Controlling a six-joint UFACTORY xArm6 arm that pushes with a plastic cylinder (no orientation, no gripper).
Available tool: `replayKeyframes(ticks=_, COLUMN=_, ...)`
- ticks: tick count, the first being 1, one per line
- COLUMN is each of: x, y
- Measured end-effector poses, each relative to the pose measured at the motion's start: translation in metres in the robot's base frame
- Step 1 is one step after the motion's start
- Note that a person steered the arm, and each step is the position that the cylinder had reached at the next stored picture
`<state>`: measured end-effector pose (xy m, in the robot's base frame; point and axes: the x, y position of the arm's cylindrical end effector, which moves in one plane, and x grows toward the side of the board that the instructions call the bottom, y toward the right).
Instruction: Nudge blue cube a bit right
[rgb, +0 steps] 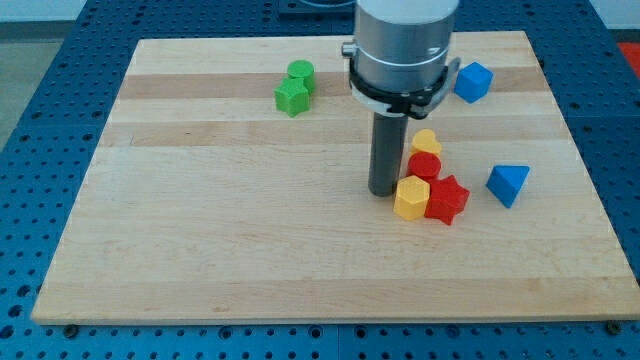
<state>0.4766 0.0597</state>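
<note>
The blue cube (474, 81) sits near the view's top right of the wooden board (220, 230). My tip (384, 192) rests on the board below and to the left of the cube, well apart from it. The tip stands just left of a cluster of a yellow block (411, 198), a red star-shaped block (446, 200), a red block (424, 166) and a yellow block (426, 142). It touches or nearly touches the lower yellow block.
A blue triangular block (509, 184) lies at the view's right, below the cube. A green cylinder (300, 72) and a green star-shaped block (291, 97) sit together at the view's top centre. The arm's grey body (403, 45) hangs over the top centre.
</note>
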Motion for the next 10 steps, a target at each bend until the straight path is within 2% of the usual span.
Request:
replayKeyframes(ticks=2, x=-0.02, y=-0.005)
replayKeyframes(ticks=4, x=-0.106, y=-0.007)
replayKeyframes(ticks=5, x=-0.114, y=0.045)
replayKeyframes(ticks=8, x=-0.039, y=0.058)
replayKeyframes(ticks=10, x=-0.007, y=0.058)
